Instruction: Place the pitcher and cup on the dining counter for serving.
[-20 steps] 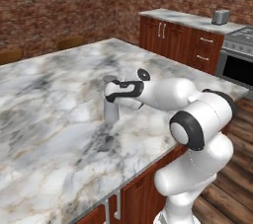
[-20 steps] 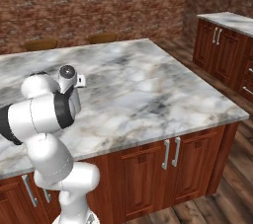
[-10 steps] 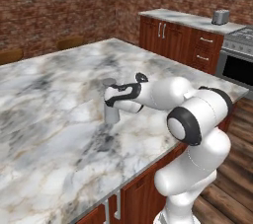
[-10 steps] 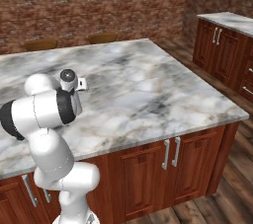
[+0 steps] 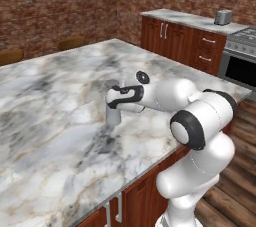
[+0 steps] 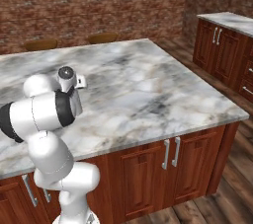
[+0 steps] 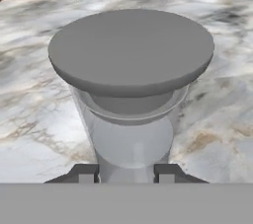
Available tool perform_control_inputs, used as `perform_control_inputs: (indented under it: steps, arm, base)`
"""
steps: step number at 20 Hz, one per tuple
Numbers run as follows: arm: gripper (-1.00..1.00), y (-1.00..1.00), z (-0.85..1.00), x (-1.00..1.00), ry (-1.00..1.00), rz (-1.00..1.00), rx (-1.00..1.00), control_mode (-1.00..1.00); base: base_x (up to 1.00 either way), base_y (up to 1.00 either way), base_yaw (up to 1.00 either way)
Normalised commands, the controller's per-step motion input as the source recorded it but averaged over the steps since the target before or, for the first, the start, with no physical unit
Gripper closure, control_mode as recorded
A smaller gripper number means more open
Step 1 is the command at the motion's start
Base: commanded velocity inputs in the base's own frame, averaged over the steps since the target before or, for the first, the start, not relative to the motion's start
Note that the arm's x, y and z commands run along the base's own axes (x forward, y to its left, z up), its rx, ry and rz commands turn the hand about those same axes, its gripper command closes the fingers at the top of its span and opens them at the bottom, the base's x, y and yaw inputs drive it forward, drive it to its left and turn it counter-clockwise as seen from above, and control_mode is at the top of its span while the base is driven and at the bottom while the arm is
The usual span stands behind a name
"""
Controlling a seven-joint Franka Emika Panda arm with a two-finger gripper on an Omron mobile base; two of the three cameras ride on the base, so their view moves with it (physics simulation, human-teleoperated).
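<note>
The pitcher (image 5: 113, 117) stands upright on the marble top of the dining counter (image 5: 50, 121), a little in from its near edge. Its dark grey round lid (image 7: 131, 50) is close up in the hand view, with the translucent body below it. My gripper (image 5: 114, 102) reaches in from the right at the pitcher's waist. In the hand view my gripper (image 7: 126, 174) is open, and one fingertip (image 7: 86, 173) sits close on each side of the glass. My arm hides the pitcher in the right base view. The cup is out of view.
Brown chairs (image 6: 39, 44) (image 6: 103, 37) stand along the counter's far side. A wall counter with a toaster (image 5: 223, 17) and a stove (image 5: 240, 66) lies to the right, across a strip of wood floor. Broad bare marble (image 6: 148, 85) spreads right of my arm.
The hand has barely moved and now holds still. The pitcher stays in the same spot on the counter, and the jaws have eased apart around it.
</note>
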Motion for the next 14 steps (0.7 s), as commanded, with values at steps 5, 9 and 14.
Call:
perform_control_inputs:
  steps: [5,9,14]
  arm:
    - [-1.0,-0.17,0.37,-0.17,0.0,0.0,0.0,-1.0]
    - [-1.0,-0.21,0.44,-0.23,0.0,0.0,0.0,-1.0]
    - [-1.0,-0.3,0.6,-0.51,0.05,-0.06,0.0,-1.0]
  base:
    - [0.0,0.0,0.0]
    - [0.0,0.0,0.0]
    - [0.0,0.0,0.0]
